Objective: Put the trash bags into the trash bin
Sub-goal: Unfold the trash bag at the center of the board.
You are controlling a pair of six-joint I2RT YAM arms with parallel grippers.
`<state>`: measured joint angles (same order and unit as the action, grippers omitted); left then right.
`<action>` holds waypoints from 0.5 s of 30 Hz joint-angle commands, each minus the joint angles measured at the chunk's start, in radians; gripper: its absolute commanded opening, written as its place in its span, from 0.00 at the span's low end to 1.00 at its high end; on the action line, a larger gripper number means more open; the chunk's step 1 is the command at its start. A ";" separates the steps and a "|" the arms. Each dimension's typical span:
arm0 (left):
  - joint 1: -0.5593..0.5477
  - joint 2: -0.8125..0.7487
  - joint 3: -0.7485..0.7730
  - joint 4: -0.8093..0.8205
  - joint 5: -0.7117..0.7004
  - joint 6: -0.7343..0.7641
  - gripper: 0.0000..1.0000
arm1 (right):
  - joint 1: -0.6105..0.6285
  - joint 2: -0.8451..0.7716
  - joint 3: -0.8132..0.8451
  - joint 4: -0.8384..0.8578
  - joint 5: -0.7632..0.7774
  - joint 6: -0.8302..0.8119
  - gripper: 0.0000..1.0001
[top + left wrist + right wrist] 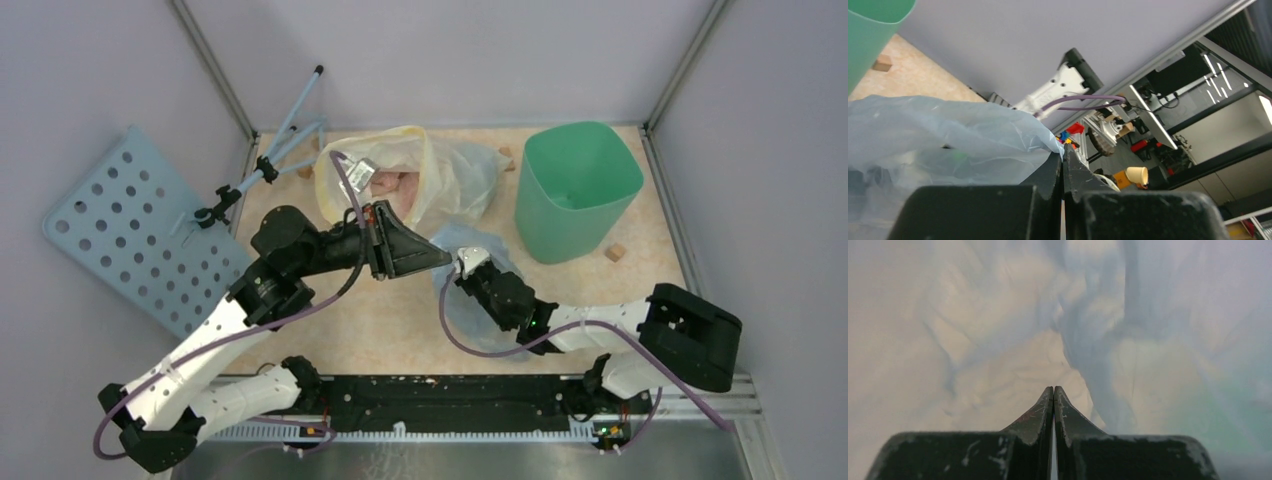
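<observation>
The left gripper (1063,156) is clenched on the blue bag (948,135); the right gripper (1053,389) is closed against its folds.

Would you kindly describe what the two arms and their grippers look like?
The left arm and right arm have white link shells with black joint housings. A purple cable runs loosely along each. The left gripper and right gripper each have two black, tapering, wedge-shaped fingers, scuffed with pale scratches.
</observation>
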<state>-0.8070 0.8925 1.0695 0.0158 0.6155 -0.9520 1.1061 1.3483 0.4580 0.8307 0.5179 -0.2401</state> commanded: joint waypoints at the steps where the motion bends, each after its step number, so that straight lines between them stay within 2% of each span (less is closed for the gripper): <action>1: -0.002 -0.043 0.064 0.126 0.079 -0.065 0.00 | -0.065 0.050 -0.015 0.097 0.018 0.091 0.00; 6: -0.002 -0.081 0.118 0.094 0.070 -0.051 0.00 | -0.080 0.059 -0.014 0.051 0.102 0.138 0.00; 15: -0.002 -0.146 0.284 -0.073 0.003 0.053 0.00 | -0.120 0.031 -0.027 -0.071 0.186 0.227 0.00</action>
<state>-0.8070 0.7853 1.2736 -0.0299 0.6495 -0.9531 1.0138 1.4052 0.4423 0.8108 0.6464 -0.0872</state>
